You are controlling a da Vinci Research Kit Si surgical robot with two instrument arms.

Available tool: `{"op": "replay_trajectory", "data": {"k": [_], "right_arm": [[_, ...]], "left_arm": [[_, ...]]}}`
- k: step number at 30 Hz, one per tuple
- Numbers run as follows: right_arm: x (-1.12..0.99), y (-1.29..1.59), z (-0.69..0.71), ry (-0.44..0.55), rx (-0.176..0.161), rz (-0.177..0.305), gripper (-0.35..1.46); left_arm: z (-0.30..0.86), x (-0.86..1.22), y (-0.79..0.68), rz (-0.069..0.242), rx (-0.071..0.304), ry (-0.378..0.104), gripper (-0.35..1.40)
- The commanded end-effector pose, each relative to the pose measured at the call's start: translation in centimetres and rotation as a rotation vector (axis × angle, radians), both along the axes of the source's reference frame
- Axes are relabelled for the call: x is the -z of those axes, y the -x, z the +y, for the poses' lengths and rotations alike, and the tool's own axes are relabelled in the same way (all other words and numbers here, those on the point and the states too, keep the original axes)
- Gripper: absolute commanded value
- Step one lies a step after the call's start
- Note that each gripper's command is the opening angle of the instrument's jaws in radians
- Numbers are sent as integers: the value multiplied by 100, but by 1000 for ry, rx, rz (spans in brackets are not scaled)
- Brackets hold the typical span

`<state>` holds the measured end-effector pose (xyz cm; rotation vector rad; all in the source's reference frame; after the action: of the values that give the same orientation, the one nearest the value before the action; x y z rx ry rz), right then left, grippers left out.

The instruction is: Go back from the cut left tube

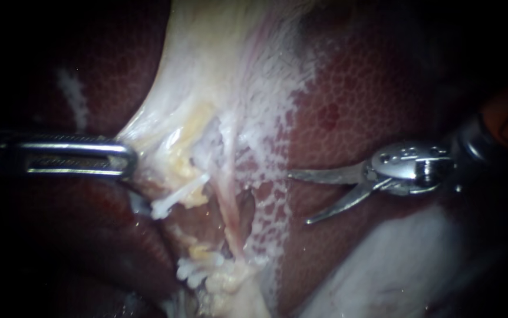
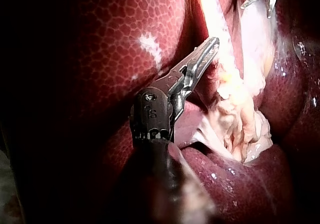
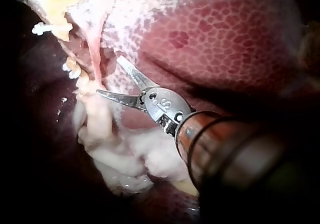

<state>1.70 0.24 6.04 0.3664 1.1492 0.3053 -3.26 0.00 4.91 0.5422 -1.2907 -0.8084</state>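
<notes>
Tube: cut left tube [image 1: 178, 197] sits low in the pale tissue [image 1: 207, 88], its two ends apart, white clips [image 1: 190, 271] on them.
Left instrument [image 1: 129, 159]: pincer clamped on the pale tissue's edge, just beside the tube.
Right instrument [image 1: 299, 198]: scissors open, blades spread over the liver [image 1: 372, 100], clear of the tube.
Between: thin pink strand [image 1: 230, 218].
Room: bare liver around the right instrument.

The mottled dark-red liver [image 1: 372, 100] carried everything in view. A broad band of pale tissue [image 1: 218, 88] lay on it from far centre to near centre, with 1 white streak [image 1: 72, 94] at left and 1 pale patch [image 1: 395, 265] at near right.
</notes>
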Motion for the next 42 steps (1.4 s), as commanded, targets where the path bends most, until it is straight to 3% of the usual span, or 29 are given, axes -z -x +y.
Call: {"op": "replay_trajectory", "data": {"k": [1, 14, 24, 33, 35, 42], "right_arm": [[1, 0, 0, 17, 4, -8, 138], [24, 1, 8, 192, -12, -33, 143], [27, 11, 10, 201, -21, -50, 143], [26, 12, 11, 201, -21, -50, 143], [26, 12, 11, 201, -21, -50, 143], [24, 15, 11, 201, -20, -50, 143]], "left_arm": [[0, 0, 0, 0, 0, 0, -35], [1, -3, 0, 0, 0, 0, -35], [3, -12, -1, 1, 0, 2, -35], [1, -50, 6, 15, -5, 12, -35], [-3, -64, 13, 29, -4, 6, -35], [-17, -86, 36, 35, -31, -11, -35]]}}
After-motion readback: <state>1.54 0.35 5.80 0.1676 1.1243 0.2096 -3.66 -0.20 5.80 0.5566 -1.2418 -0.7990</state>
